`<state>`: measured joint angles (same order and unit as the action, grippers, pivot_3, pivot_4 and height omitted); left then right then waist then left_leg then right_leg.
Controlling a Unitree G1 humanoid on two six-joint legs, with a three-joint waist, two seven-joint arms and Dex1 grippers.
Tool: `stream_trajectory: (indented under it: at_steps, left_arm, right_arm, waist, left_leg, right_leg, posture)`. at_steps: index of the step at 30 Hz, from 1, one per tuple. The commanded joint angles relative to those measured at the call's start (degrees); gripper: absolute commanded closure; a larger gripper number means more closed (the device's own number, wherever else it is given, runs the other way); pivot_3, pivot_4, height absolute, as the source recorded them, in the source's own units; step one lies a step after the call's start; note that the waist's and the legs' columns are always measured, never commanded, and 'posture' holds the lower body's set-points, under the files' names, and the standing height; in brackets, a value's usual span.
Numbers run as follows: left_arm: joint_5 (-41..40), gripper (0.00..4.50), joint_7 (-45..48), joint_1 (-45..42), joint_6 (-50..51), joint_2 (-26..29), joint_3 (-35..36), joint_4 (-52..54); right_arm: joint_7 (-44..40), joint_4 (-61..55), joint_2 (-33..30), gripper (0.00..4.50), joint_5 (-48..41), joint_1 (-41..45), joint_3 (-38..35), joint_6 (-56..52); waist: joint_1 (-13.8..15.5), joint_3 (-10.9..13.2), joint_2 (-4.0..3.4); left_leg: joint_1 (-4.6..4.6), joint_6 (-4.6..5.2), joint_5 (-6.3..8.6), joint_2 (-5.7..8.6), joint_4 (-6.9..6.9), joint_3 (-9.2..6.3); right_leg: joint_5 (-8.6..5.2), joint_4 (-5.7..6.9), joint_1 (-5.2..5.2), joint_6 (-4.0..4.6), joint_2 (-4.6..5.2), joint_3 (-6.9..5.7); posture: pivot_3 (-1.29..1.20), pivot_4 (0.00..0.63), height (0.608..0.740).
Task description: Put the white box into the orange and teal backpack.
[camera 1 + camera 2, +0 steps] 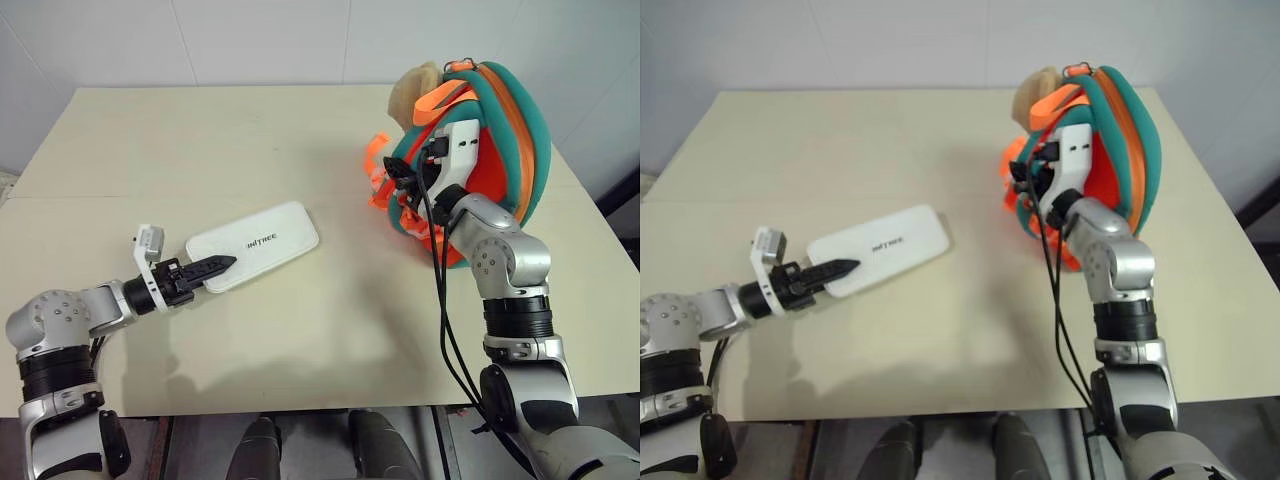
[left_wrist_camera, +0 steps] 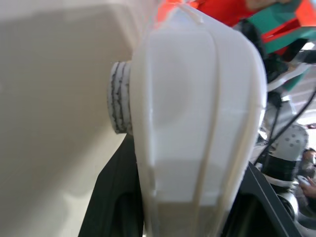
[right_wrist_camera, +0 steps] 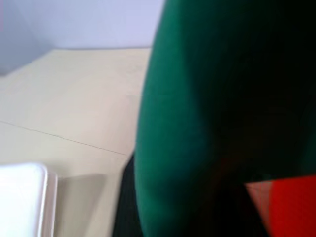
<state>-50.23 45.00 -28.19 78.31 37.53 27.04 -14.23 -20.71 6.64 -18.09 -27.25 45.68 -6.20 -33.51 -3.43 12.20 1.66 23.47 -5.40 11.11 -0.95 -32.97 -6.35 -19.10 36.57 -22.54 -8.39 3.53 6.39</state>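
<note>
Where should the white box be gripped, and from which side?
By its near short end, from the robot's left, where the left gripper already pinches it. The white box lies flat on the table, so its thin edge fits between fingers coming in low.

A pale cream table (image 1: 200, 140) spans the scene, with a seam running from nine o'clock toward the middle. Behind it, at twelve o'clock, stands a white panelled wall (image 1: 250, 40), and a dark floor (image 1: 620, 215) shows at six o'clock.
</note>
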Motion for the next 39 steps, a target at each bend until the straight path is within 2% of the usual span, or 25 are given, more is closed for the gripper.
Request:
stream_trajectory:
  at_steps: [1,4,9,15,18,21,23,27,33,39]
  left_arm:
    - [-1.61,3.22,4.44,0.20,-1.76,3.13,-0.02,1.35]
    - [-0.87,3.22,7.23,-0.69,-4.24,5.90,0.05,-0.40]
    - [-0.80,3.22,10.81,-1.03,-6.92,10.76,1.67,-4.00]
    - [-0.29,3.22,13.89,5.14,-10.63,14.40,4.10,-3.85]
    - [-1.52,3.22,14.30,7.72,-10.75,14.42,5.16,-1.65]
    - [-3.89,3.22,15.26,11.07,-10.53,13.58,7.52,1.99]
    - [-5.47,3.22,15.55,12.75,-10.27,13.06,8.87,4.53]
    - [-9.37,3.22,15.75,14.89,-10.91,11.57,11.79,10.56]
    - [-20.43,3.22,12.27,13.94,-8.33,11.24,17.89,18.08]
    - [-28.70,3.22,7.68,12.43,-8.30,12.79,21.28,19.79]
  right_arm:
    - [-5.84,-5.10,-1.75,4.49,-5.46,-0.48,-1.96,-3.66]
    - [-11.93,-9.34,-4.09,4.49,-11.57,-0.25,-2.43,-9.07]
    - [-22.60,-16.39,-9.78,4.49,-28.62,1.34,-4.40,-23.31]
    - [-28.73,-20.16,-16.98,4.49,-53.72,0.98,-6.68,-40.43]
    - [-28.64,-19.59,-20.22,4.49,-60.37,0.15,-5.97,-43.83]
    - [-31.91,-19.99,-26.83,4.49,-67.20,-2.75,-4.98,-49.19]
    - [-33.83,-20.52,-29.75,4.49,-65.97,-4.49,-4.24,-50.05]
    - [-40.80,-20.51,-33.49,4.49,-56.37,-6.64,-1.36,-47.18]
    - [-48.32,-19.17,-34.38,4.49,-48.36,-6.54,2.16,-43.26]
    - [-53.40,-17.79,-34.27,4.49,-41.91,-6.78,5.51,-40.21]
  waist:
    - [0.04,0.00,0.00]
    - [-0.04,0.03,-0.03]
    - [-0.21,0.07,-0.07]
    - [-0.41,0.07,-0.08]
    - [0.07,0.07,-0.07]
    - [0.46,0.08,-0.06]
    - [0.74,0.08,-0.06]
    - [1.12,0.08,-0.05]
    - [1.22,0.08,-0.05]
    - [1.50,0.08,-0.05]
  left_leg:
    - [0.02,0.00,0.00,0.00,0.01,0.00]
    - [0.07,0.00,0.01,0.00,0.01,0.00]
    - [0.08,0.01,0.04,-0.05,0.09,0.00]
    - [0.14,0.05,0.14,-0.08,0.11,0.01]
    - [0.20,0.07,0.21,-0.10,0.10,0.01]
    - [0.34,0.08,0.23,-0.10,0.07,0.00]
    - [0.59,0.13,0.25,-0.08,0.00,-0.04]
    - [0.68,0.14,0.27,-0.05,-0.07,-0.04]
    - [0.68,0.12,0.27,-0.07,-0.10,-0.02]
    - [0.68,0.12,0.27,-0.05,-0.19,-0.02]
  right_leg:
    - [0.00,-0.03,0.00,0.00,0.00,0.00]
    - [0.00,-0.06,-0.04,0.00,0.01,-0.01]
    - [-0.07,-0.06,-0.10,0.06,-0.03,-0.01]
    - [-0.16,-0.16,-0.12,0.10,0.00,-0.02]
    - [-0.28,-0.23,-0.14,0.12,0.02,-0.05]
    - [-0.28,-0.33,-0.21,0.13,0.05,-0.09]
    - [-0.26,-0.50,-0.30,0.10,0.11,-0.16]
    - [-0.22,-0.58,-0.35,0.04,0.10,-0.16]
    - [-0.20,-0.56,-0.37,0.03,0.05,-0.15]
    - [-0.19,-0.55,-0.36,0.00,0.05,-0.15]
  posture:
    - [0.00,0.150,0.740]
    - [0.00,0.150,0.740]
    - [0.00,0.150,0.740]
    - [0.00,0.150,0.740]
    - [0.00,0.150,0.740]
    - [0.00,0.150,0.740]
    - [0.00,0.150,0.740]
    - [0.00,0.150,0.740]
    - [0.00,0.150,0.740]
    - [0.00,0.150,0.740]
